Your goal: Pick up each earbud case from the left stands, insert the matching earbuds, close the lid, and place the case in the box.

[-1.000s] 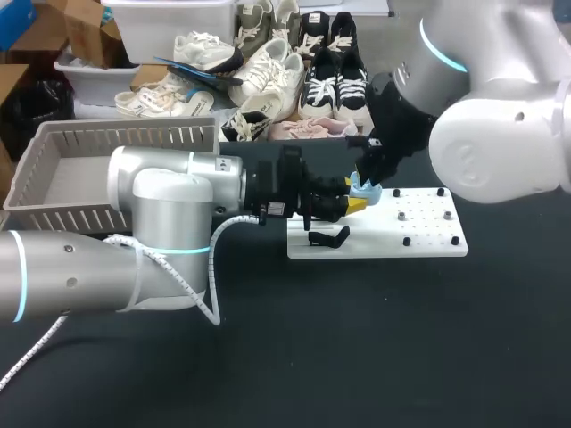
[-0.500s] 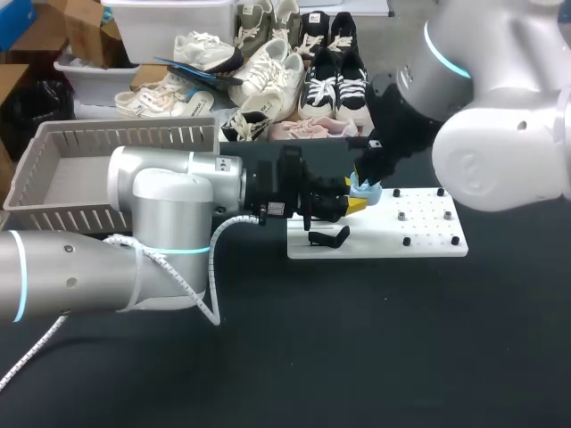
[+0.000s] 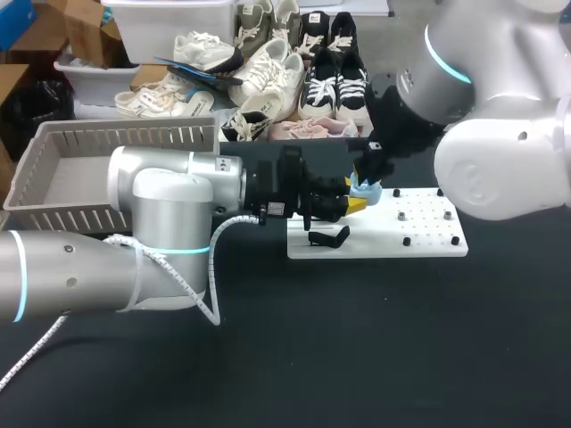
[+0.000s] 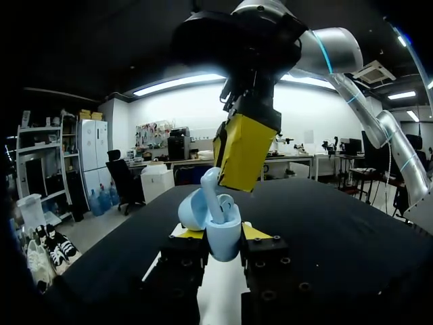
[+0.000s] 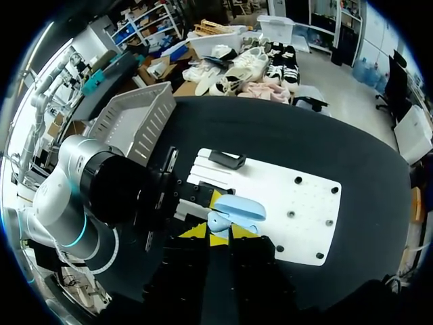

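The right arm's [image 3: 500,152] bulky joint has edged slightly outward since a second ago, while the left arm [image 3: 169,192] and the case have kept their place. The left hand [image 4: 222,233] is clenched on the pale blue earbud case [image 4: 224,238], its lid open, held just above the white board [image 3: 419,236] on the counter [image 3: 357,357]. The right hand [image 4: 243,152] hangs directly over the case, gripping an earbud [image 4: 208,183] standing in it. A black stand [image 3: 328,237] sits on the board, and the grey basket [image 3: 62,169] is well apart
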Action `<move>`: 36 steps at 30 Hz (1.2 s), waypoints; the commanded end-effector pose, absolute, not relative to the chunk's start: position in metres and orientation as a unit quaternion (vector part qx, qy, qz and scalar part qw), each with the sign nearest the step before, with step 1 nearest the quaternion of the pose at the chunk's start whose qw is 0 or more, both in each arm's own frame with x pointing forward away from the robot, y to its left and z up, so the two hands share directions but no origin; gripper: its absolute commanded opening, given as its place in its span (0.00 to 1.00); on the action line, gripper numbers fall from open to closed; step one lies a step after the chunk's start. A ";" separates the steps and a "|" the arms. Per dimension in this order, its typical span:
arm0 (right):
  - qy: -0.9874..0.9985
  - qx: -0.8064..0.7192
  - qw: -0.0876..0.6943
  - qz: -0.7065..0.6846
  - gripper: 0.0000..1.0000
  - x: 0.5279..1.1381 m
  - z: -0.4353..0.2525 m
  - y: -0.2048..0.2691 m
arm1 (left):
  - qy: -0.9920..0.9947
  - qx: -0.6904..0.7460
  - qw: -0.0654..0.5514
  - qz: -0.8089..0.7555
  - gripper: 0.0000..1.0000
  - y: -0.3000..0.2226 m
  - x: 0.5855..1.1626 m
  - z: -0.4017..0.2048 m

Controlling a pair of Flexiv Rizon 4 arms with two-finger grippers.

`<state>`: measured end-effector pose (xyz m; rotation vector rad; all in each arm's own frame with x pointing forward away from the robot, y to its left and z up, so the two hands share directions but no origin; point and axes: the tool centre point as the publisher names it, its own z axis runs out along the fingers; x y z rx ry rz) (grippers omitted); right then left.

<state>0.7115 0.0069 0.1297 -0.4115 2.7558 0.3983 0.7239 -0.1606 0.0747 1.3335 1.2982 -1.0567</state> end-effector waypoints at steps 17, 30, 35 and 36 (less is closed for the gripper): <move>0.962 -0.150 0.186 0.131 0.00 0.703 0.128 0.003 | 0.531 0.546 0.481 -0.434 0.00 -0.160 0.724 0.074; 0.959 -0.158 0.193 0.134 0.00 0.704 0.128 0.002 | 0.531 0.546 0.481 -0.434 0.00 -0.160 0.724 0.074; 0.959 -0.158 0.195 0.135 0.00 0.704 0.127 0.001 | 0.531 0.546 0.481 -0.434 0.00 -0.160 0.724 0.074; 0.959 -0.158 0.195 0.134 0.00 0.704 0.127 0.001 | 0.531 0.546 0.481 -0.434 0.00 -0.160 0.724 0.074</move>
